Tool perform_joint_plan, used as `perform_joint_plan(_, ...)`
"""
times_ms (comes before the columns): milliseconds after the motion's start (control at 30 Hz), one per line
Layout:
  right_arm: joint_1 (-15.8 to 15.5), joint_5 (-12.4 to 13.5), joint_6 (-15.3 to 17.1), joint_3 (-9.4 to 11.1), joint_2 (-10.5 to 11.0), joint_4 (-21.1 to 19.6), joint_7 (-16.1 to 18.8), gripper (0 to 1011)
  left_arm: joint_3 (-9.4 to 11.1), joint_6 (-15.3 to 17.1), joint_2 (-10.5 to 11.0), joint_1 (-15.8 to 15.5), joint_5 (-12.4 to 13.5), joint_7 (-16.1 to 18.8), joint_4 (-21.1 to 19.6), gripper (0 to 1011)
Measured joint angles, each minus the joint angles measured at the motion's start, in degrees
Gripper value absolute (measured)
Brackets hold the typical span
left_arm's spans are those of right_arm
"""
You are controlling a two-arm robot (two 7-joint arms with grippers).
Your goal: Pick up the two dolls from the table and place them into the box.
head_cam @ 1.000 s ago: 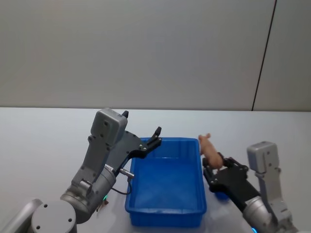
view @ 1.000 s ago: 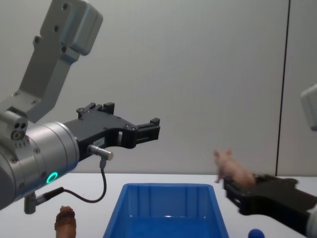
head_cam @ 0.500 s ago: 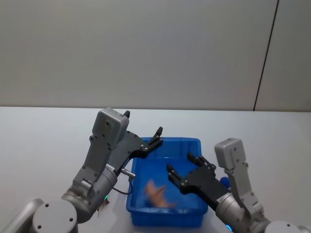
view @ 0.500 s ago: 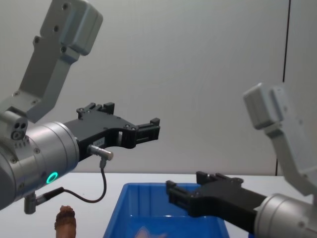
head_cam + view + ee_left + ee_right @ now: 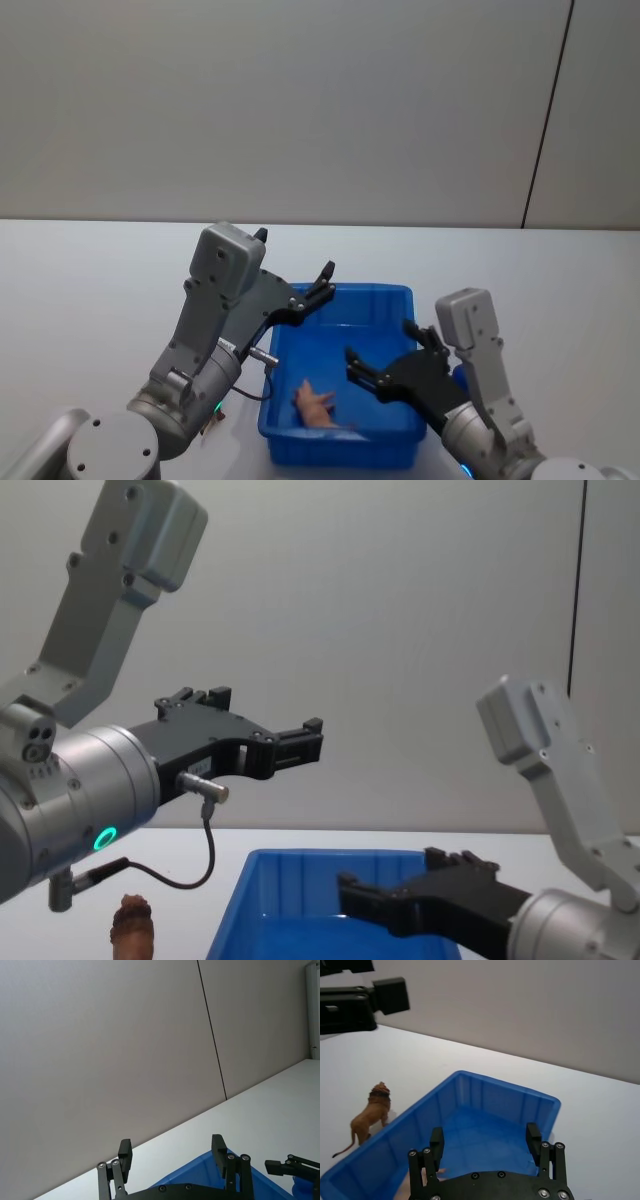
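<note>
The blue box (image 5: 340, 292) stands on the white table (image 5: 100, 290) in front of me. A small pink toy figure (image 5: 318, 402) lies on the box's floor. My right gripper (image 5: 380, 345) hovers open over the box with nothing between its fingers. The brown lion doll (image 5: 370, 1115) stands upright on the table just outside the box's left wall, and the chest view shows this brown doll (image 5: 132, 927) too. A bit of the bright blue doll (image 5: 459, 375) shows right of the box, behind my right arm. My left gripper (image 5: 325, 275) is held open above the box's far left corner.
The left arm's grey housing (image 5: 225, 262) rises left of the box. A plain grey wall (image 5: 300, 100) stands behind the table. Open tabletop lies to the far left and far right.
My right gripper swung left over the box and opened. The pink figure dropped from it and now lies on the box floor. The left arm has not moved.
</note>
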Motion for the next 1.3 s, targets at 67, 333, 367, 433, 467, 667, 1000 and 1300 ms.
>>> perform_joint_plan(67,-0.2,-0.1,0.1,0.1,0.1,-0.2,-0.9,1003,0.0,0.0,0.0,0.0,0.0,0.0,0.0,1001)
perform_joint_plan(333,-2.7,-0.5,0.1,1.1,1.6,-2.7,-6.9,1003,0.0,0.0,0.0,0.0,0.0,0.0,0.0,1001)
perform_joint_plan(367,-2.8,-0.5,0.0,1.1,1.7,-2.9,-7.4,1003,0.0,0.0,0.0,0.0,0.0,0.0,0.0,1001)
perform_joint_plan(433,-3.3,-0.5,0.0,1.4,2.1,-3.5,-8.4,1003,0.0,0.0,0.0,0.0,0.0,0.0,0.0,1001)
perform_joint_plan(467,-3.8,-0.5,-0.1,1.7,2.4,-4.0,-9.2,1003,0.0,0.0,0.0,0.0,0.0,0.0,0.0,1001)
perform_joint_plan(667,-5.2,-0.3,-0.1,2.6,3.6,-5.4,-11.8,1003,0.0,0.0,0.0,0.0,0.0,0.0,0.0,1001)
perform_joint_plan(1000,-6.4,0.9,0.5,4.0,4.9,-5.8,-13.0,1003,0.0,0.0,0.0,0.0,0.0,0.0,0.0,1001)
perform_joint_plan(1300,-5.3,1.2,1.1,4.2,4.7,-2.8,-11.4,1003,0.0,0.0,0.0,0.0,0.0,0.0,0.0,1001)
